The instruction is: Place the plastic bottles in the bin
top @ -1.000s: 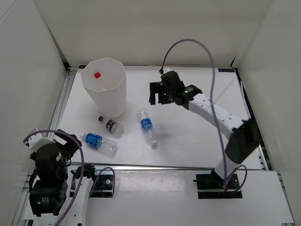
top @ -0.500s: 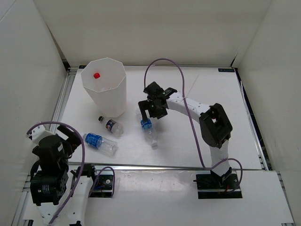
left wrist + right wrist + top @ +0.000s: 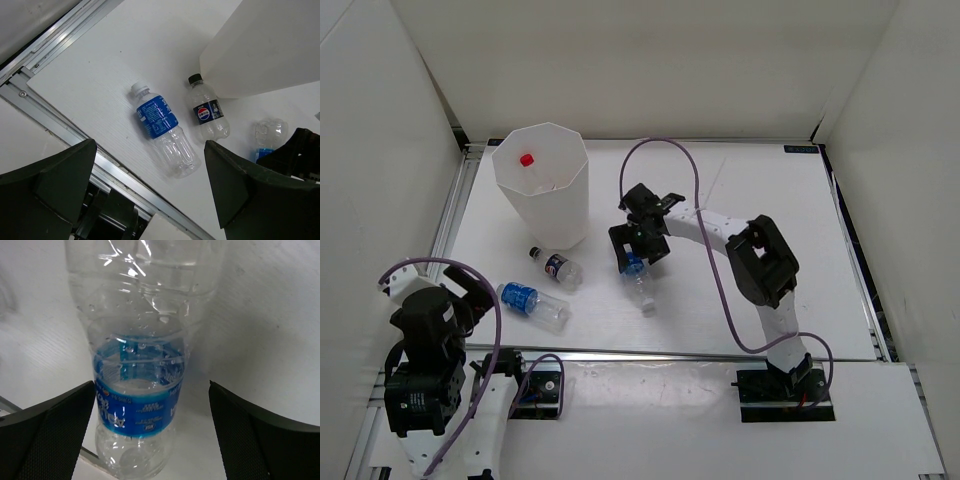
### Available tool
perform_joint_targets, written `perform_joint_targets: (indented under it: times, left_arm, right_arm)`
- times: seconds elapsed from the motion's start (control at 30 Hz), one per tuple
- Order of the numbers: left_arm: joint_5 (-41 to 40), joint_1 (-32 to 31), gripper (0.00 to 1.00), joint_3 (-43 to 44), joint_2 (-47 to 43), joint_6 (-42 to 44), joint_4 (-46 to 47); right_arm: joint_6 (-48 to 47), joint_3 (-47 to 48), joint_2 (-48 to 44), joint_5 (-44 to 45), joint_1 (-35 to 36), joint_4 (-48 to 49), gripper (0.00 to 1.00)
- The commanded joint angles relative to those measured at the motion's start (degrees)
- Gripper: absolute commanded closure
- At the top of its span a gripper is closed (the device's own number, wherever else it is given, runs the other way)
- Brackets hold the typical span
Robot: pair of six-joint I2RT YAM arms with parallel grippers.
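We count four plastic bottles and one bin (image 3: 558,215). The bin stands upright at the far left of the desk (image 3: 720,295). One bottle is inside it, and we see its red cap (image 3: 527,159) and part of its clear body. The other three lie on their sides on the desk. The blue-labelled bottle under the right arm (image 3: 638,278) has its long axis running from far to near, cap toward the near edge. The right tool (image 3: 634,252) hangs over its far half with fingers spread to either side, and the wrist view shows a clear gap only on the right. The dark-labelled bottle (image 3: 560,268) lies just beside the foot of the bin, its black cap pointing far-left at the bin wall. The second blue-labelled bottle (image 3: 532,303) lies nearer us, its axis roughly left to right and its white cap to the left. The left tool (image 3: 468,296) hovers at the near left corner, spread wide and holding nothing.
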Motion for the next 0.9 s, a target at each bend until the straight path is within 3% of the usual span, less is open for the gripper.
perform_joint_targets:
  times: [0.0,0.07,0.1,0.17,0.4,0.63,0.87]
  left_arm:
    - [1.75,-0.32,0.0,1.17,0.44,0.84,-0.37]
    - [1.75,-0.32,0.0,1.17,0.44,1.36,-0.37]
    - [1.75,-0.32,0.0,1.17,0.44,1.36,-0.37]
    - [2.28,-0.32,0.0,1.17,0.97,1.36,-0.37]
    - [1.75,-0.32,0.0,0.65,-0.17,0.84,-0.37]
    - [0.7,-0.32,0.0,-0.49,-1.23,0.84,0.16]
    - [0.87,-0.32,0.0,-1.64,-0.53,0.84,1.3]
  right_arm:
    - [-0.11,0.92,1.65,-2.92,0.25,1.75,0.04]
    - [0.42,0.92,2.35,-3.63,0.25,2.28,0.12]
    - [0.42,0.31,2.88,-3.63,0.25,2.28,0.23]
    - [1.64,-0.92,2.88,-3.63,0.25,2.28,0.35]
    - [1.65,-1.99,-5.37,0.57,-0.28,1.57,0.61]
    - [3.67,12.57,-18.28,0.42,-3.7,-1.5,0.7]
    - [1.48,34.46,-16.82,-3.01,-3.71,3.92,0.71]
